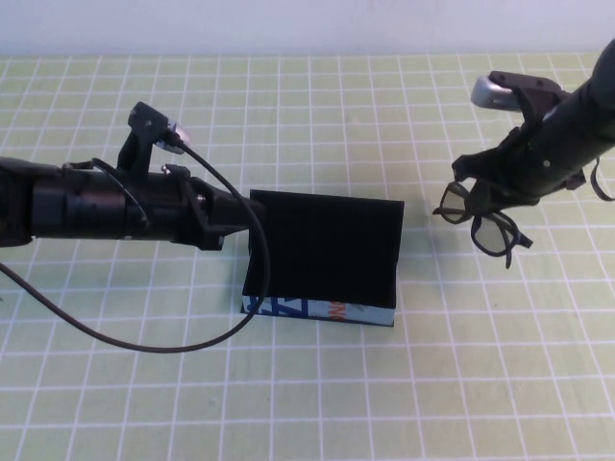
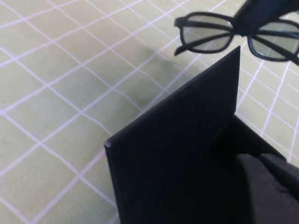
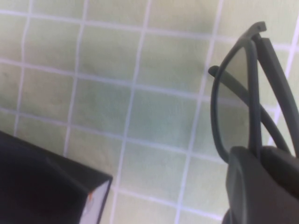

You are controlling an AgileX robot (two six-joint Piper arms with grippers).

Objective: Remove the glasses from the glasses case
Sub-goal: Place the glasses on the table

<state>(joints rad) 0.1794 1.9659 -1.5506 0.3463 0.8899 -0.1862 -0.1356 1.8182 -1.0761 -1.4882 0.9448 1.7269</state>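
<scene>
The glasses case (image 1: 322, 252) stands open at the table's middle, black lid raised, white printed front (image 1: 317, 311) facing me. My left gripper (image 1: 248, 223) is shut on the lid's left edge; the left wrist view shows the black lid (image 2: 177, 149) beside one of its fingers (image 2: 268, 186). My right gripper (image 1: 492, 195) is shut on the black glasses (image 1: 483, 227) and holds them in the air to the right of the case. The glasses also show in the left wrist view (image 2: 219, 35) and, between the fingers (image 3: 259, 186), in the right wrist view (image 3: 250, 93).
A green mat with a white grid (image 1: 307, 403) covers the table. A black cable (image 1: 144, 341) loops from the left arm over the mat. A corner of the case (image 3: 51, 186) shows in the right wrist view.
</scene>
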